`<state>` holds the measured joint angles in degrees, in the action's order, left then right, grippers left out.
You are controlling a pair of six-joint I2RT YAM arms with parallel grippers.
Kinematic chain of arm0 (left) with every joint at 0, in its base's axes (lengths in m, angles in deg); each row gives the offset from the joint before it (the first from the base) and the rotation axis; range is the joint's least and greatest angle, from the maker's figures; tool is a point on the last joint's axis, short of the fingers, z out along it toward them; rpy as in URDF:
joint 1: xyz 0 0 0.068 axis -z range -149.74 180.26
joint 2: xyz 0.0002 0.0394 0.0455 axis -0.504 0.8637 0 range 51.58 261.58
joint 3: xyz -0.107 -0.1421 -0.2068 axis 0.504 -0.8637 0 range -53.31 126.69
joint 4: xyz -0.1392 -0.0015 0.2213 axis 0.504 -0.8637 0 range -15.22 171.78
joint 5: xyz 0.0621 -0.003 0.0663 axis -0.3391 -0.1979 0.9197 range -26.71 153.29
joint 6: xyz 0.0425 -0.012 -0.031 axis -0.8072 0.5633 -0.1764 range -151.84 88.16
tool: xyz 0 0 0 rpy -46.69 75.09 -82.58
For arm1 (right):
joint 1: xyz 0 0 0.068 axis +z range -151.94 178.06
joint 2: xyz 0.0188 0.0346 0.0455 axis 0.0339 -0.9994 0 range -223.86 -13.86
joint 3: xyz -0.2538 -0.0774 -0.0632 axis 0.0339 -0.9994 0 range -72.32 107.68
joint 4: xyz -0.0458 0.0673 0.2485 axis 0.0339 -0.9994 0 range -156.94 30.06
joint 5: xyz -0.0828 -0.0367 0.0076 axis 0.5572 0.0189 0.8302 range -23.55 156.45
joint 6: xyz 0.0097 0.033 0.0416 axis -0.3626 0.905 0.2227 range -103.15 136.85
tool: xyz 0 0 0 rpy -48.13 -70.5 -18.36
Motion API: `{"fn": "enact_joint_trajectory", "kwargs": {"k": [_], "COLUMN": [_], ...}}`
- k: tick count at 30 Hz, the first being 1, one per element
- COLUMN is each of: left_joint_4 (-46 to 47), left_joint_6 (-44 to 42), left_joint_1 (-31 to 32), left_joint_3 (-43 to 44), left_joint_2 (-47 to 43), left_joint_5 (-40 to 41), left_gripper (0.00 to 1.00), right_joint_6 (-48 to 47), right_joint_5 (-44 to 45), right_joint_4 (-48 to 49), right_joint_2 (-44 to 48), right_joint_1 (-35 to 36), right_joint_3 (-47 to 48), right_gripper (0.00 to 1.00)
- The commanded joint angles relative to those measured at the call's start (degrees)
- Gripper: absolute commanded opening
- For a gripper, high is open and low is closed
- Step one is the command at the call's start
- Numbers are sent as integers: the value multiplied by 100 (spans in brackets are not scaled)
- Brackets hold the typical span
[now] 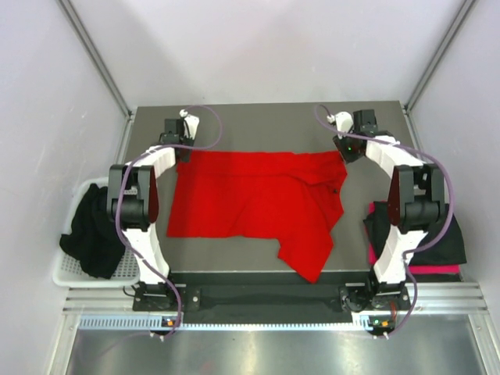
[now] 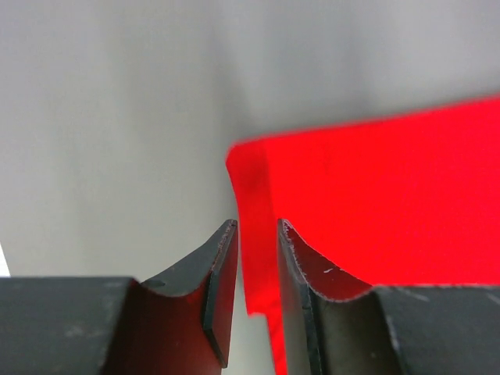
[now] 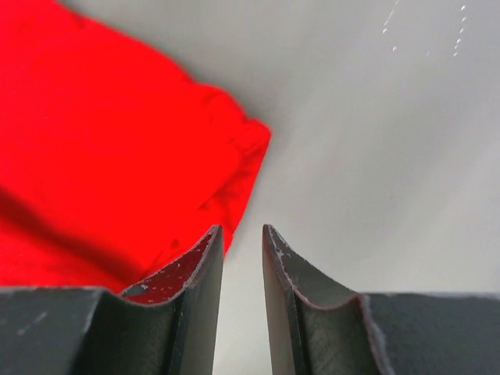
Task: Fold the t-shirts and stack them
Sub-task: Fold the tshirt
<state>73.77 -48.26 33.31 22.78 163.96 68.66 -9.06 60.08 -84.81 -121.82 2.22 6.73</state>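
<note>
A bare grey tabletop (image 1: 258, 119) is boxed in by plain white walls (image 1: 273, 47), with slanted aluminium posts (image 1: 94, 55) at its far corners, a metal rail (image 1: 437, 297) along its near edge and a brushed steel sheet (image 1: 266, 353) beyond that.

Grey surface (image 1: 266, 129) in view, and the bright red t-shirt (image 1: 242, 195) lies spread across its middle, one corner trailing toward the near edge. Over at the right edge, a black t-shirt (image 1: 437, 234) lies on top of a pinkish-red one (image 1: 433, 269).
</note>
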Motion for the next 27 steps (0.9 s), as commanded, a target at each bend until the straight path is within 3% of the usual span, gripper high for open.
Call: {"fn": "enact_joint_trajectory", "kwargs": {"k": [1, 14, 18, 27], "left_joint_4": [116, -517, -632, -596], "left_joint_6": [17, 122, 113, 210], "left_joint_1": [-24, -41, -50, -182], "left_joint_3": [397, 1152, 1285, 1469], "left_joint_2": [275, 1066, 1269, 1471], "left_joint_5": [43, -18, 104, 307], "left_gripper": [32, 32, 30, 27], "right_joint_6": [-45, -81, -37, 121], "right_joint_5": [66, 329, 592, 874], "right_joint_4": [210, -378, -520, -502], "right_joint_2": [-277, -822, -1217, -1543], "right_joint_1": [-65, -82, -126, -311], "right_joint_3": [321, 664, 946, 1279], "right_gripper": [27, 28, 20, 19]}}
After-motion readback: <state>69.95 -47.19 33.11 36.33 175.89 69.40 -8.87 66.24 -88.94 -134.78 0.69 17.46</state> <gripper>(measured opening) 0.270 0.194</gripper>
